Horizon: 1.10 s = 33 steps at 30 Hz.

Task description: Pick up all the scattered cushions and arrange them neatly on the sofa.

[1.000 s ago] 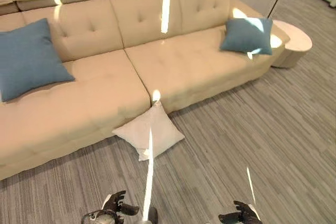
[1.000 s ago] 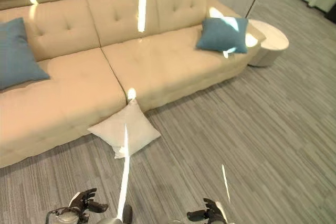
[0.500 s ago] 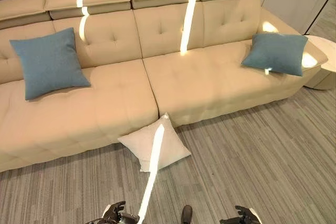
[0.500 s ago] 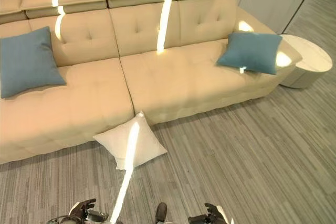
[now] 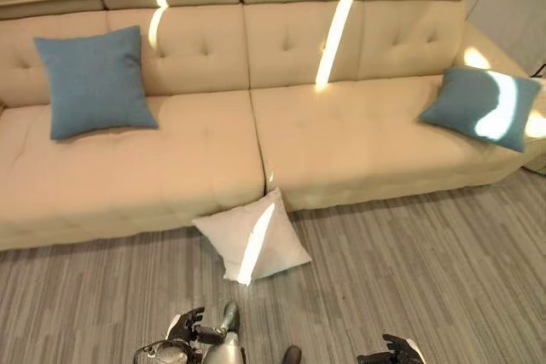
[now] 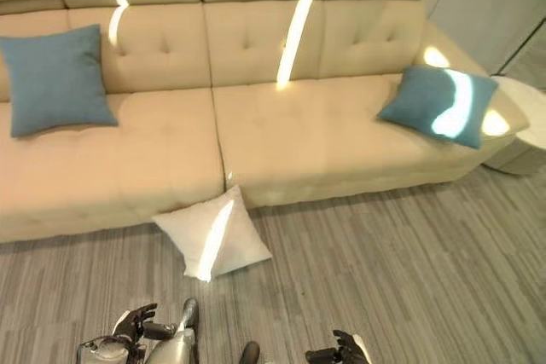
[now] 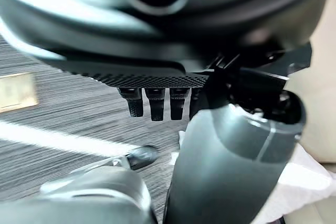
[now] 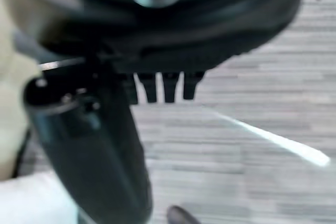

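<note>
A long beige sofa (image 5: 205, 151) with tufted seats and back runs across the far side of the scene, standing on a grey striped floor (image 5: 426, 270). At its right end the edge of a pale round side table (image 6: 525, 138) shows.

Two blue cushions are already on the seat. The left blue cushion (image 5: 95, 81) leans upright against the backrest, which looks like a tidy, finished placement. The right blue cushion (image 5: 479, 106) lies tilted near the armrest, propped less squarely, and may want straightening.

The one cushion not yet on the sofa is the white cushion (image 5: 252, 238). It lies on the floor, its upper corner touching the sofa's front just below the seam between the two seats. It is square, plain, soft-looking and a little slumped, with a bright streak of light across it. By my judgement it is the next thing to pick up, and being light and limp it should be easy to grasp by a corner or edge.

The left hand (image 5: 186, 328) hangs low, near the white cushion but apart from it, fingers relaxed and holding nothing. The right hand (image 5: 394, 351) hangs at the bottom edge, well apart from the cushion, also loose and empty; its wrist view shows straight fingers over bare floor.
</note>
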### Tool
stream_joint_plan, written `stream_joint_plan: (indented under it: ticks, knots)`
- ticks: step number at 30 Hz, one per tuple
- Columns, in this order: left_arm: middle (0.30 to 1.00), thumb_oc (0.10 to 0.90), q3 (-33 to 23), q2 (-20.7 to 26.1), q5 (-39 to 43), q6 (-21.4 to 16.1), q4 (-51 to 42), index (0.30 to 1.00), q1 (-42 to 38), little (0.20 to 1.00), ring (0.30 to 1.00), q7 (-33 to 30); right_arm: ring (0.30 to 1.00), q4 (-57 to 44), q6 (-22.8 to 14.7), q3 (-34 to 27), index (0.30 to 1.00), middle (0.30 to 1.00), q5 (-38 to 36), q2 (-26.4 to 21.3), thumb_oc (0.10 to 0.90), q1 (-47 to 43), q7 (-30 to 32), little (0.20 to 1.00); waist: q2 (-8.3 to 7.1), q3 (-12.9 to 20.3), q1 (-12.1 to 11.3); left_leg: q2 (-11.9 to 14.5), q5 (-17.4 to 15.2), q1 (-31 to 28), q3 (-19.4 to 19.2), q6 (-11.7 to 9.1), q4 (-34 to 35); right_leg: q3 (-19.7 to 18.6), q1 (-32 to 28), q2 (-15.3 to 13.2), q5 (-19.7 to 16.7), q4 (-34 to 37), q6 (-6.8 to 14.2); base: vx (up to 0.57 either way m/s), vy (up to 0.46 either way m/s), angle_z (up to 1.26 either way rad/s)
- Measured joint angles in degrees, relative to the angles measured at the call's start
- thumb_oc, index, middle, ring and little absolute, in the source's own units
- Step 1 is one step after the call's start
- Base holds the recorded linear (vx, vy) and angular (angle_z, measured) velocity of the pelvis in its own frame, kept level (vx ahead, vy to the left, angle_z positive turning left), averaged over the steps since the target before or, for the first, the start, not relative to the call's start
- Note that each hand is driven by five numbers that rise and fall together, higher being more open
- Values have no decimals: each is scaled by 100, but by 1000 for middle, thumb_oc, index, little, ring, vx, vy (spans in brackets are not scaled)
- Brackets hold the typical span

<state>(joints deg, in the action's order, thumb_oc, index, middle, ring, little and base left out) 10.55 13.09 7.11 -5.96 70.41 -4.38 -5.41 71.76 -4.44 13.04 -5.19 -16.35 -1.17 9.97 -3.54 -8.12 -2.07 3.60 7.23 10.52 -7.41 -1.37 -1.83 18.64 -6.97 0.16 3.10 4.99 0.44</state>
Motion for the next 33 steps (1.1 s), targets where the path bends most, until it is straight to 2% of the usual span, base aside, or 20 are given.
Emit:
stream_joint_plan:
  ticks: [2,3,4,5,6,7,9,11,13,15,16,17,19,20,23,24,26,28,31,33]
  knots:
    - [900,800,1,32,-45,3,37,900,-8,900,900,-12,900,-3,-1,-3,900,900,43,64,800,65,-15,900,-137,70,-1,-233,-94,-195,-114,181,135,-185,56,-270,117,-277,153,142,190,-19]
    - [900,800,20,45,-45,7,39,900,-17,900,900,-12,900,-9,1,-2,900,900,91,81,800,53,-68,900,-130,74,-14,-350,-204,-355,-168,343,228,-287,249,-473,267,-856,294,96,254,-14]
    - [900,800,74,103,-44,7,30,900,-56,900,900,-11,900,-33,-1,1,900,900,161,107,800,-62,-107,900,-42,36,-5,-354,-302,-444,-151,481,231,-354,854,-688,522,-2289,396,86,226,-10]
    - [900,800,80,156,-42,8,-1,900,-75,900,900,-16,900,-69,-2,10,900,900,174,138,800,-102,-107,900,-43,22,-6,-382,-369,-502,-148,573,223,-434,1255,-853,639,-3085,519,78,141,1]
    - [900,800,91,179,-42,7,-17,900,-76,900,900,-21,900,-75,-2,10,900,900,177,146,800,-111,-107,900,-51,17,-5,-402,-393,-525,-145,604,221,-490,1361,-900,689,-3310,563,127,60,16]
    - [900,800,186,272,-39,-1,-86,900,-101,900,900,-34,900,-133,-15,11,900,900,186,162,800,-182,-106,900,-72,3,-8,-526,-477,-610,-123,724,206,-631,1773,-1097,800,-3816,714,148,28,24]
    - [900,800,235,312,-37,-6,-119,900,-138,900,900,-49,900,-175,-17,19,900,900,189,167,800,-272,-108,900,23,-63,-3,-543,-518,-754,19,748,277,-776,1896,-1052,812,-3374,715,151,-14,33]
    - [900,800,233,327,-36,-7,-114,900,-112,900,900,-61,900,-252,-33,51,900,900,190,168,800,-297,-107,900,41,-76,-20,-557,-520,-860,68,741,395,-823,1989,-1005,769,-2752,716,146,-54,19]
    - [900,800,228,327,-32,-2,-50,900,-99,900,900,-114,900,-296,-61,123,900,900,189,168,800,-363,-108,900,57,-93,-3,-555,-553,-925,165,659,466,-1009,2143,-847,543,-2078,696,120,-66,10]
    - [900,800,223,311,-34,-2,79,900,-81,900,900,-146,900,-296,-65,128,900,900,189,179,800,-356,-107,900,28,-115,29,-568,-552,-939,321,575,461,-1332,2180,-719,178,-1442,692,40,-52,49]
    - [900,800,230,320,-34,-4,95,900,-72,900,900,-148,900,-284,-58,120,900,900,185,198,800,-320,-107,900,-65,-123,88,-631,-564,-947,424,555,427,-1300,2151,-738,-153,-1195,645,7,-93,76]
    - [900,800,232,331,-34,-15,61,900,7,900,900,-160,900,-235,-45,118,900,900,189,195,800,-250,-107,900,-238,-129,50,-708,-638,-1018,500,433,411,-1245,2106,-810,-870,-1139,322,-38,-154,46]
    - [900,800,242,301,-25,-14,38,900,123,900,900,-159,900,-257,-71,107,900,900,186,151,800,-370,-90,900,-181,-132,-5,-451,-788,-692,544,224,147,-1142,1955,-533,-1060,-596,232,-135,-185,17]
    - [900,800,239,301,18,-14,27,900,48,900,900,-165,900,-302,-96,104,900,900,183,114,800,-419,-65,900,-195,-143,10,-421,-814,-437,674,183,-40,-1023,1998,-511,-1113,-474,177,-185,-129,47]
    - [900,800,265,305,242,-67,-288,900,-183,900,900,-216,900,-366,-101,108,900,900,116,-36,800,-633,-6,900,-151,-367,-55,-315,-854,182,842,86,-448,-798,2350,-421,-1201,-518,53,-237,-120,39]
    - [900,800,291,301,365,-125,-494,900,-338,900,900,-273,900,-596,-168,97,900,900,39,-153,800,-680,88,900,-107,-516,-56,-312,-855,705,900,67,-844,-766,2726,-412,-1145,-715,115,-177,-86,37]
    - [900,800,274,327,539,-252,-865,900,-708,900,900,-319,900,-871,-238,63,900,900,-51,-351,800,-1098,173,900,-36,-1002,-34,-294,-880,1135,1001,-114,-1033,-610,3132,-412,-1141,-911,15,-231,-93,36]
    - [900,800,266,418,813,-318,-1458,900,-905,900,900,-449,900,-1438,-270,66,900,900,-132,-553,800,-1475,274,900,-15,-1425,-34,-267,-885,1711,1078,-153,-1358,-516,3716,-452,-1052,-1347,-67,-148,-72,19]
    - [900,800,226,502,1312,-584,-1916,900,-1239,900,900,-631,900,-2101,-375,136,900,900,-189,-809,800,-2111,500,900,-50,-1693,-37,-225,-931,2746,1106,-200,-1782,-477,4745,-491,-948,-1789,-80,-107,-19,6]
    - [900,800,134,489,1547,-557,-1706,900,-1753,900,900,-689,900,-2111,-432,138,900,900,-197,-800,800,-2797,645,900,-55,-2038,-37,-206,-834,3010,1118,-237,-1835,-479,4995,-484,-1071,-1821,-60,-118,-19,3]
